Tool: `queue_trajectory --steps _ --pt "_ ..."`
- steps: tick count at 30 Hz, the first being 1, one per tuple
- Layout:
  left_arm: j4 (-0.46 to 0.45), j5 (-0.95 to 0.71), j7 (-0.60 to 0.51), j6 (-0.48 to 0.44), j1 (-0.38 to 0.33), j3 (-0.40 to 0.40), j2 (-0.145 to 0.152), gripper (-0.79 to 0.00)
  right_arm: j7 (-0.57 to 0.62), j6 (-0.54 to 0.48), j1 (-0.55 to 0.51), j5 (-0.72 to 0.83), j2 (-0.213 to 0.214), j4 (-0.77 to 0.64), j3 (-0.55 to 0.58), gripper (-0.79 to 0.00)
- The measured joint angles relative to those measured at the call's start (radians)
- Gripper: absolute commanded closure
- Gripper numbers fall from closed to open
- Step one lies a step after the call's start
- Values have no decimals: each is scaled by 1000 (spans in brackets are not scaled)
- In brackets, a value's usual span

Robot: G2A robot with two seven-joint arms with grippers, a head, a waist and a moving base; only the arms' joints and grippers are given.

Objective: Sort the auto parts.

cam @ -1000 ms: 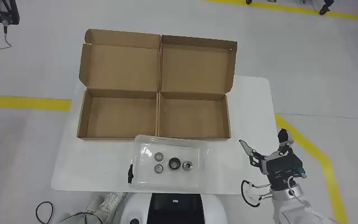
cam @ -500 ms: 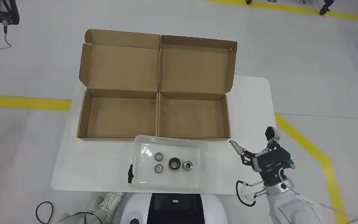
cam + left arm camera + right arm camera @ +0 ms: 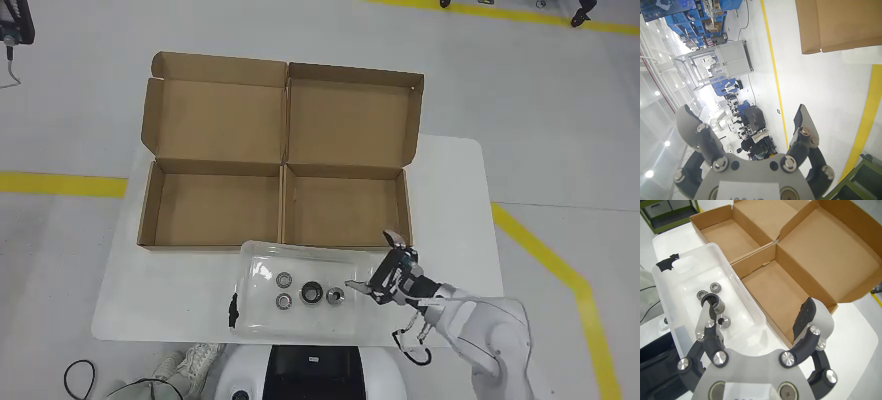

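Right end effector (image 3: 369, 261) sits with its fingers spread wide and nothing between them, over the right end of the clear plastic bin (image 3: 305, 246). One fingertip hangs above the bin close to the parts, the other over the near right corner of the right cardboard box (image 3: 345, 212). The first fingertip touches nothing. My left end effector (image 3: 743, 108) is spread as well, holding nothing, pointed out at the floor (image 3: 819, 85) and some blue shelving (image 3: 687, 24) far off. I count four auto parts in the bin. Two small ribbed roller bearings (image 3: 285, 279) lie at the left, one just beyond the other. A taller steel sleeve (image 3: 311, 292) with a dark bore stands in the middle, and a low shiny collar (image 3: 334, 295) lies at the right. Black tape (image 3: 232, 310) marks the bin's left end. The left cardboard box (image 3: 210, 210) touches the right one, both open just beyond the bin with lids folded back. Everything stands on a white counter (image 3: 450, 190), and the pale floor around it carries yellow lines (image 3: 60, 184)
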Motion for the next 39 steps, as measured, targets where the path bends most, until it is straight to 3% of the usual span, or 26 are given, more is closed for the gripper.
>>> queue_trajectory --steps 5,12,33,39 --pt "0 0 0 0 0 0 0 -785 103 -51 100 43 0 58 -86 -785" --pt "0 0 0 0 0 0 0 -785 127 -72 180 83 0 108 -156 -785" --pt "0 0 0 0 0 0 0 -785 126 -71 179 82 0 108 -156 -785" --pt "0 0 0 0 0 0 0 -785 125 -83 186 24 4 116 -222 -785"
